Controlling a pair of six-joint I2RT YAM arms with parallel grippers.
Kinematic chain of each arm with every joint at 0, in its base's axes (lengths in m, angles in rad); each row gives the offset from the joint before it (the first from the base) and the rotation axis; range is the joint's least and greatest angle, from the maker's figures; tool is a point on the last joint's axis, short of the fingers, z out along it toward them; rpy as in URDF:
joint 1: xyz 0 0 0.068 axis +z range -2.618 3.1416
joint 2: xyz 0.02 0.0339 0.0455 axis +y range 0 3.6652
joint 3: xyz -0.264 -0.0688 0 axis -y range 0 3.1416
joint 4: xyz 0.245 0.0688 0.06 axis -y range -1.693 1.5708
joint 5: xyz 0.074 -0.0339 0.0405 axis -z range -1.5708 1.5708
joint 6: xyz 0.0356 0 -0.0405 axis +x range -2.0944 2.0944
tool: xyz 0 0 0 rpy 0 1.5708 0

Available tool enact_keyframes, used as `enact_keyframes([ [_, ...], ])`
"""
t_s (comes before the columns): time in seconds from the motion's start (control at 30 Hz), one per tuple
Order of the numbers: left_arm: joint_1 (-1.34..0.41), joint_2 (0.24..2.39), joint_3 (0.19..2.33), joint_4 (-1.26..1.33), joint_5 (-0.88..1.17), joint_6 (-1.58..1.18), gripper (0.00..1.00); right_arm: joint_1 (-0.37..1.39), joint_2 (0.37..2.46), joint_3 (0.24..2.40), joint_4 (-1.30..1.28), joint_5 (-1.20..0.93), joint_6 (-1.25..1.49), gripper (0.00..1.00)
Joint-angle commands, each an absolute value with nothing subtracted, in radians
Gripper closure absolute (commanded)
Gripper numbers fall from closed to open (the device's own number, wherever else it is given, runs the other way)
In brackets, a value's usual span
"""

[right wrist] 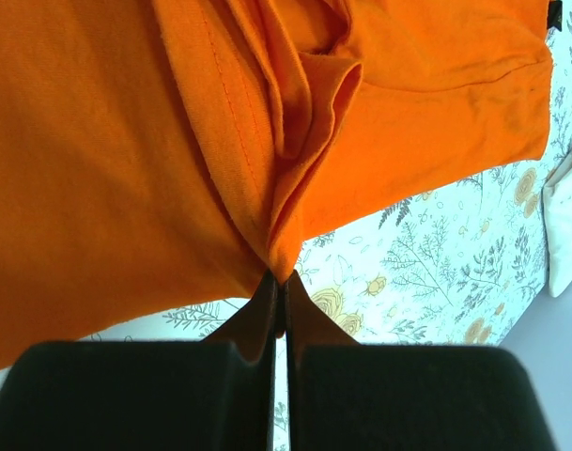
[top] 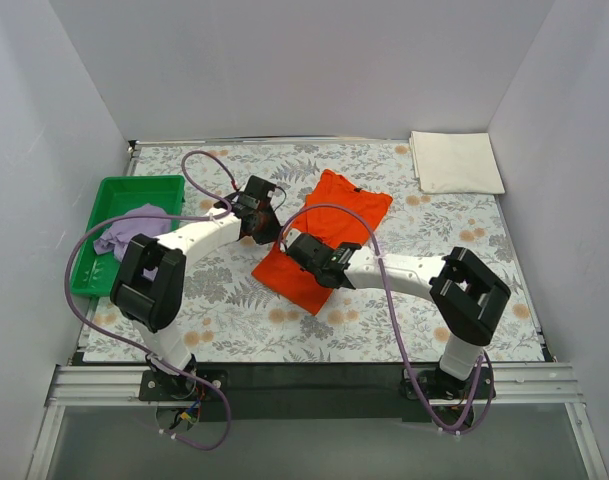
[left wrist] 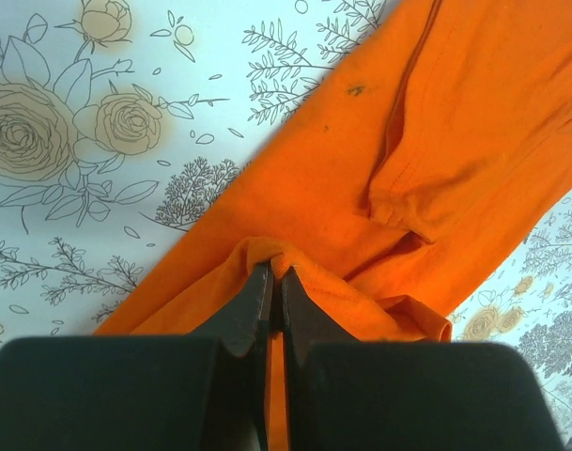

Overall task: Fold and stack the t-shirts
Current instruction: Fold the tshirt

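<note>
The orange t-shirt (top: 349,195) is gripped at frame centre.
Its left edge is clamped by the closed left gripper (left wrist: 274,274), a bunched fold by the closed right gripper (right wrist: 278,280); the lilac t-shirt (top: 134,225) is heaped in the green tray (top: 124,183) at left, the cream t-shirt (top: 456,162) folded upper right.

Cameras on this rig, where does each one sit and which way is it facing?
Top external: above and behind the bases, looking down on the floral table; both arms show.
Left wrist: on the left arm, facing down its shut left gripper, pinching the orange t-shirt.
Right wrist: likewise, the shut right gripper pinching that shirt's edge.
Shared: all three see the orange t-shirt; top and right wrist also the cream t-shirt.
</note>
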State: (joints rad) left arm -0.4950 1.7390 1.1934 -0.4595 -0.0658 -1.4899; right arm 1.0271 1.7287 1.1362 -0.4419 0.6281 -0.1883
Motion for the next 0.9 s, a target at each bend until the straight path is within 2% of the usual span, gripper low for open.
enact_keyframes([
  [0.0, -0.485, 1.749, 1.220, -0.416, -0.084, -1.474, 1.00, 1.016, 1.753, 1.126, -0.419, 0.670, -0.195, 0.99],
  [0.53, -0.485, 1.807, 1.209, -0.353, -0.080, -1.442, 1.00, 0.996, 1.798, 1.100, -0.382, 0.660, -0.189, 0.98],
  [0.63, -0.485, 1.807, 1.203, -0.336, -0.086, -1.434, 0.99, 0.994, 1.801, 1.101, -0.382, 0.652, -0.183, 0.94],
  [0.73, -0.483, 1.807, 1.206, -0.330, -0.097, -1.428, 0.90, 0.988, 1.798, 1.104, -0.382, 0.644, -0.176, 0.78],
  [0.8, -0.485, 1.802, 1.212, -0.330, -0.110, -1.419, 0.82, 0.983, 1.787, 1.106, -0.383, 0.644, -0.172, 0.74],
  [0.83, -0.482, 1.801, 1.221, -0.330, -0.115, -1.416, 0.72, 0.980, 1.783, 1.108, -0.382, 0.646, -0.166, 0.70],
  [0.87, -0.480, 1.795, 1.226, -0.330, -0.118, -1.413, 0.66, 0.971, 1.778, 1.108, -0.382, 0.647, -0.161, 0.67],
])
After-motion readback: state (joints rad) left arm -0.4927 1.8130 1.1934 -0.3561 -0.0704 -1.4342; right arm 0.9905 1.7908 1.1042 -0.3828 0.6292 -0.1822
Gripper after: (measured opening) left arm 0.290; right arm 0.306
